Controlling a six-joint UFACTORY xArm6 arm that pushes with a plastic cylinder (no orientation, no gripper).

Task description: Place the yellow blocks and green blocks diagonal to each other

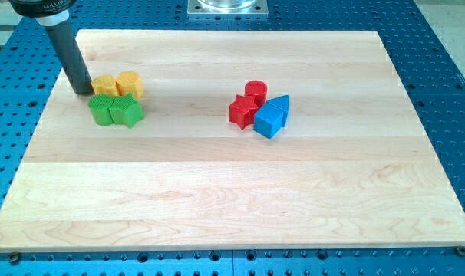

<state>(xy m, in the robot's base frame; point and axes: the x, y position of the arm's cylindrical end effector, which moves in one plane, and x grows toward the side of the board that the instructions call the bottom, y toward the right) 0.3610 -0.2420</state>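
Yellow blocks, two: one (105,84) beside another (130,83), touching, near worktop's (217,192) upper left. Directly below, touching them: green round block (102,110) and green star-shaped block (126,111), side by side. My tip (84,91) planted just left of left yellow block, touching or nearly so. No claw on this rod, so no spread or pinch to tell. Faint white lettering on dark collar above rod, too small to read. Well apart toward view's right: red cylinder (255,90), red star-shaped block (242,111), blue cube (268,120), blue wedge (281,104), clustered together.
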